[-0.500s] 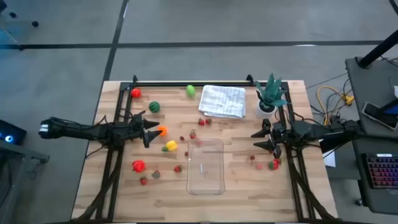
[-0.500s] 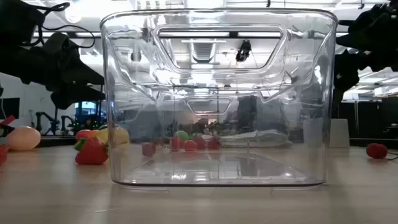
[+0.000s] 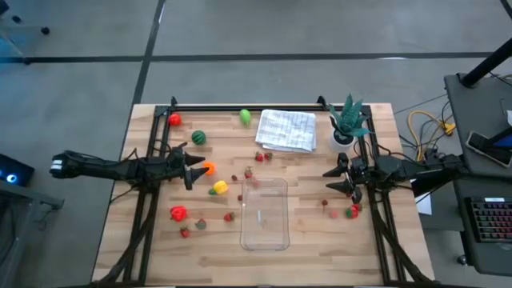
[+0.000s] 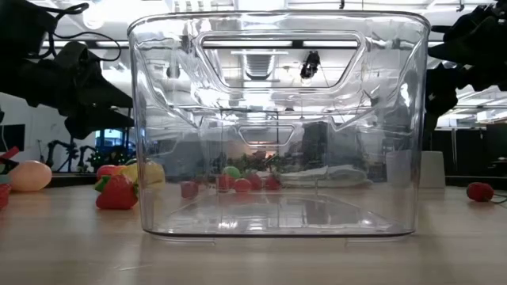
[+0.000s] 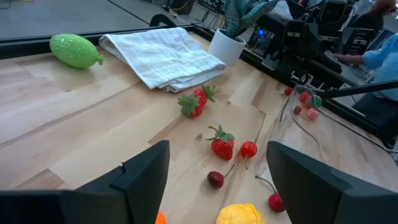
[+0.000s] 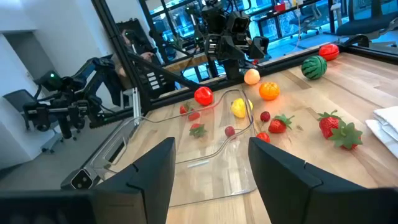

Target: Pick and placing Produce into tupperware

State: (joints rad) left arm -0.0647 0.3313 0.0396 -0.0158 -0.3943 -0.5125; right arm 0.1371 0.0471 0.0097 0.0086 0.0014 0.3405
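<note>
Hovering with its jaws open and empty, the left gripper (image 3: 192, 166) sat right beside the orange fruit (image 3: 209, 168), toward the worktop's left edge. Tupperware (image 3: 266, 213) lay mid-table, long axis front-to-back. Right gripper (image 3: 340, 178) waited open, farther off.

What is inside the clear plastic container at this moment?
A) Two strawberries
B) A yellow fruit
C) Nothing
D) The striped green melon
C: in the high view the clear plastic container shows only bare wood through its bottom, and the yellow fruit, the striped green melon and the strawberries all lie on the table outside it.
</note>
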